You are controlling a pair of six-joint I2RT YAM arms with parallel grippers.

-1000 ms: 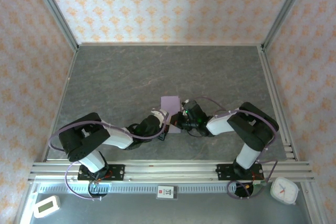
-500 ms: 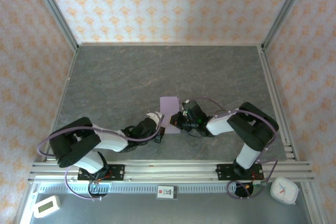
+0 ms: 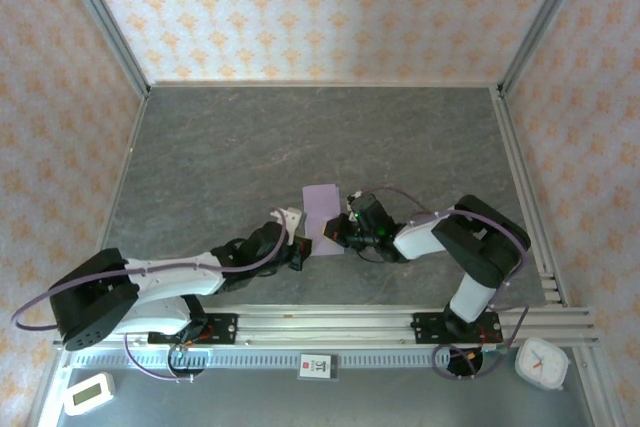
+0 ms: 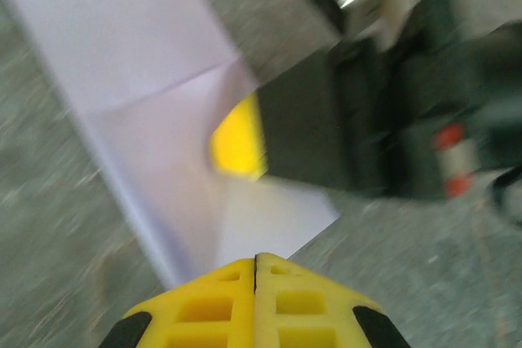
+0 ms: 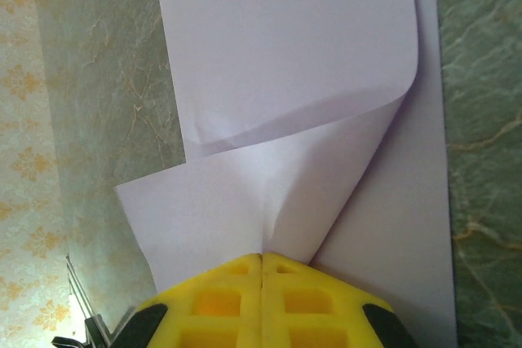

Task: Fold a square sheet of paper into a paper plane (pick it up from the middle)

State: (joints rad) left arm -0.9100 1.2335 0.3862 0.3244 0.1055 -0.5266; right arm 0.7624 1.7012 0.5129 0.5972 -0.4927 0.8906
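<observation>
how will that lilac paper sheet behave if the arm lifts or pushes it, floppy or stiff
The pale lilac sheet of paper is probably floppy: its raised flap sags in a soft curve up to the right fingers. Thin and flat, it likely slides or buckles when pushed.

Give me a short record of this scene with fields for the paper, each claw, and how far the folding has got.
paper: lilac sheet on the grey table, between the two arms
fold state: one flap curled over, creases visible, no plane shape yet
left claw: shut, tips at the sheet's near edge
right claw: shut, tips against the flap; whether it pinches paper cannot be told
</observation>
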